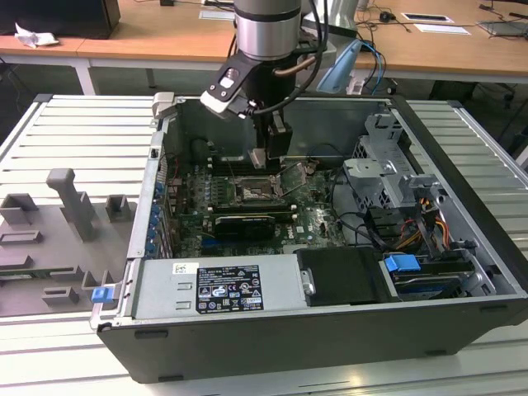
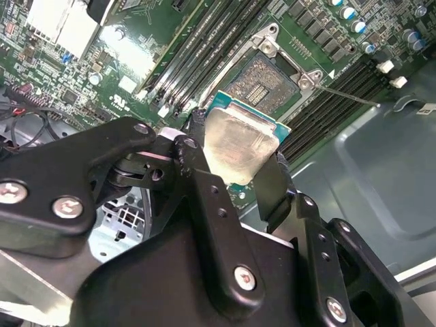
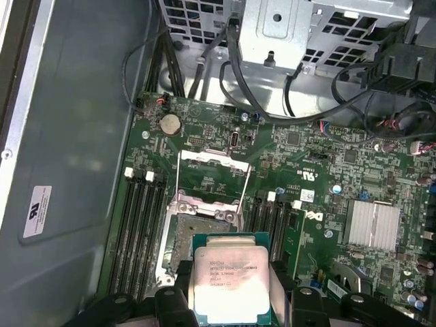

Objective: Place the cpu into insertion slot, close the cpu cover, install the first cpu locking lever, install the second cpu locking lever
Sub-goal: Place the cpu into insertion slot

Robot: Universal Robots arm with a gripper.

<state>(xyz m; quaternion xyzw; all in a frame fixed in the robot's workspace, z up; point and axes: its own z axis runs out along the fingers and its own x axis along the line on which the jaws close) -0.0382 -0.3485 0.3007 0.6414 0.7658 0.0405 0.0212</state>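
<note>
Exterior view: slatted white worktop point(image 1: 66, 124) carries an open dark computer case point(image 1: 330, 338), centre frame. Grey moulded fixture point(image 1: 62, 219) at the exterior view's left. Arm point(image 1: 266, 29) drops in from upper centre, hand point(image 1: 266, 161) just above the insertion slot point(image 1: 252, 195). White printed label point(image 1: 227, 289) on the power supply point(image 1: 165, 289), lower centre.

Wrist views add detail. Second wrist view: the slot's contacts are exposed. The hand is closed narrow, fingers point(image 2: 272, 185) clamping opposite edges of the cpu point(image 2: 238, 143), which is held over the slot's edge, not seated. First wrist view: cpu cover point(image 3: 212, 157) swung open beyond the slot, and dark print on the cpu's silver top.
</note>
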